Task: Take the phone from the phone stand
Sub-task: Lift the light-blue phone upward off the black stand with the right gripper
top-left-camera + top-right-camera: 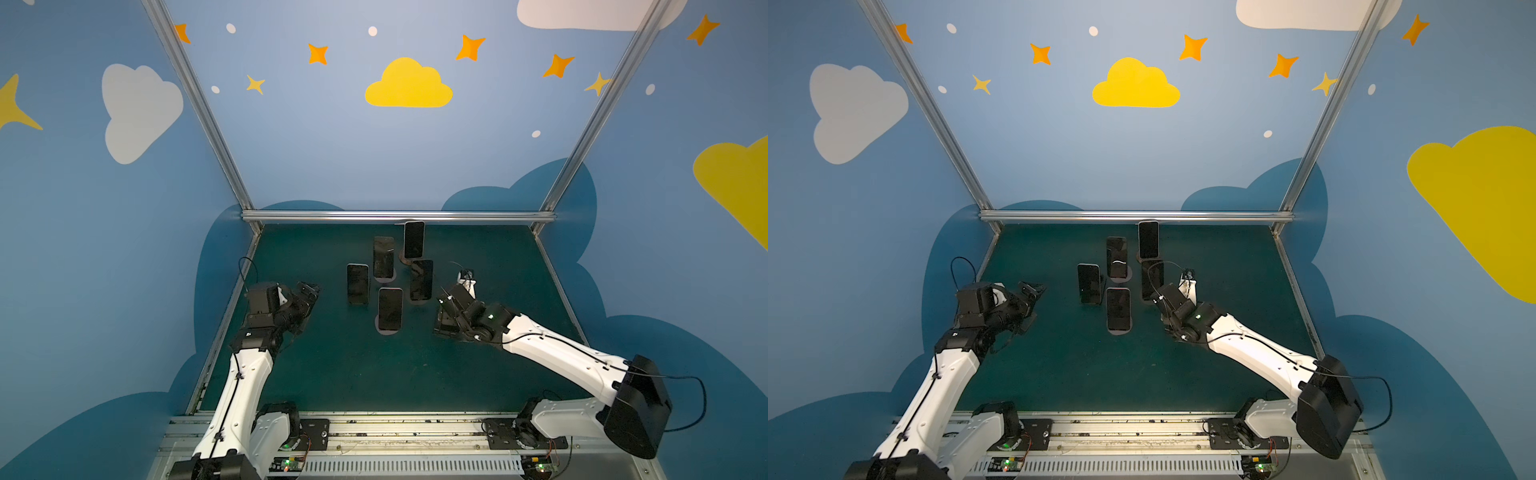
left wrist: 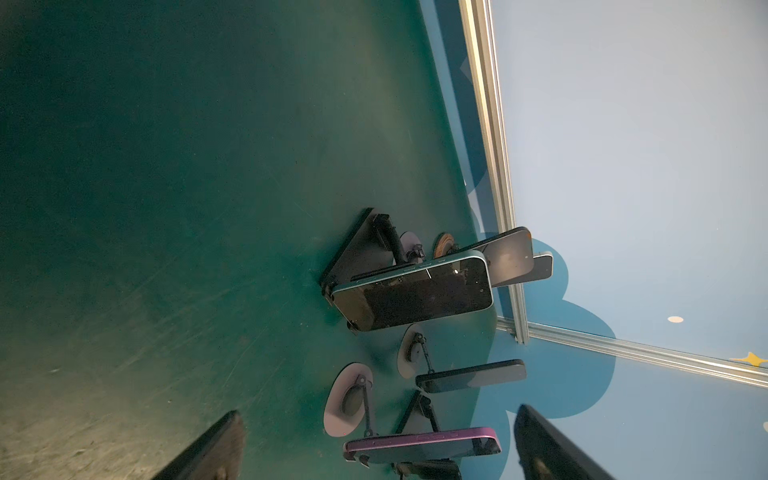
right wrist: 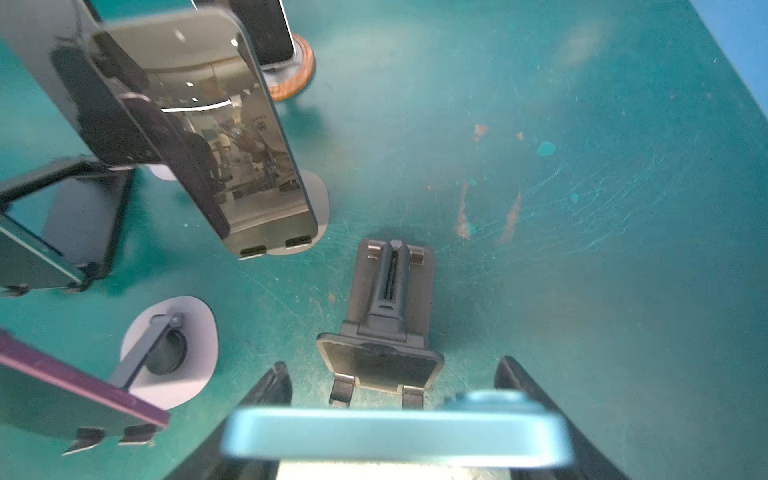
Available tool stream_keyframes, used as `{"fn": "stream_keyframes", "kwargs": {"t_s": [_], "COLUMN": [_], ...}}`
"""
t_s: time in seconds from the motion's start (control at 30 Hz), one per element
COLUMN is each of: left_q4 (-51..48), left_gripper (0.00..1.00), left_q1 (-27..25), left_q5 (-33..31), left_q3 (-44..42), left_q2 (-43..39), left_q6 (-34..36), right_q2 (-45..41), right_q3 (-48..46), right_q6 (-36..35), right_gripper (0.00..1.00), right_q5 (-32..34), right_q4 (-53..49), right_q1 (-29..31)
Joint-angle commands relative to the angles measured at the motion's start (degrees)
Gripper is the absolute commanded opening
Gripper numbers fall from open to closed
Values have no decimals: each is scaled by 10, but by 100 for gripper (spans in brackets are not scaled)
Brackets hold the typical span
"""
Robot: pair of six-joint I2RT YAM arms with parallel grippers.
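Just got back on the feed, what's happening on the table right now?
The right gripper is shut on a light blue phone, holding it clear of the small black phone stand, which sits empty on the green table below it. So the phone is off its stand but not set down. The left gripper hangs open on the left side, holding nothing. Five more phones stand on stands in the middle.
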Motion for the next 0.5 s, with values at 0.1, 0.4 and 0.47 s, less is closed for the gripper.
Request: {"fn": "stream_keyframes", "kwargs": {"t_s": [0.1,0.4,0.47], "left_q4": [10,16,14], "left_gripper": [100,100,100], "left_q1": [2,0,1], "left_q5": [12,21,21], "left_q3": [2,4,6], "left_q2": [0,1,6], "left_q6": [7,14,15], "right_q2": [-57,-90,-89], "right_q3": [-41,-50,-53], "right_q6": [-64,-114,-119], "right_gripper": [65,66,66], "right_q5": [33,46,45], "right_q4": [65,69,74], "right_q1": [2,-2,-5]}}
